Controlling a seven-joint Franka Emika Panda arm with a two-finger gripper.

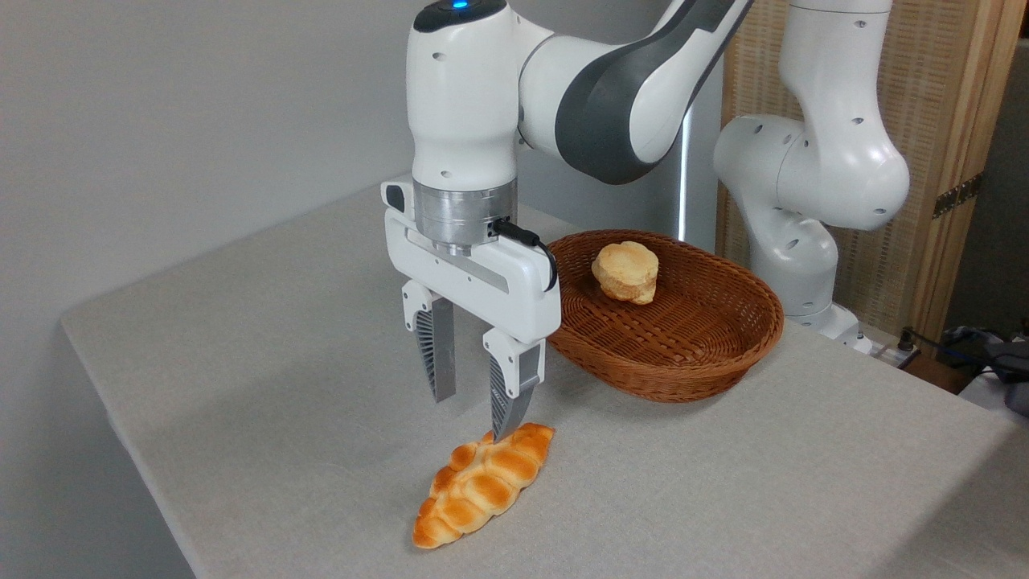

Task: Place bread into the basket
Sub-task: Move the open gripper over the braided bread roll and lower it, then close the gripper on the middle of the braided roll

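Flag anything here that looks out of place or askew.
Nothing is spilled or damaged. The braided bread lies on the table, outside the basket, which holds only a small bun. The open gripper hangs above the loaf's far end.

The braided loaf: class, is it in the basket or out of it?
Out. The braided loaf lies flat on the table, in front of the basket, which holds only a small round bun.

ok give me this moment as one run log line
gripper: open, above far end of bread | bread: on table, not gripped | basket: holds bun only | step: pre-grasp
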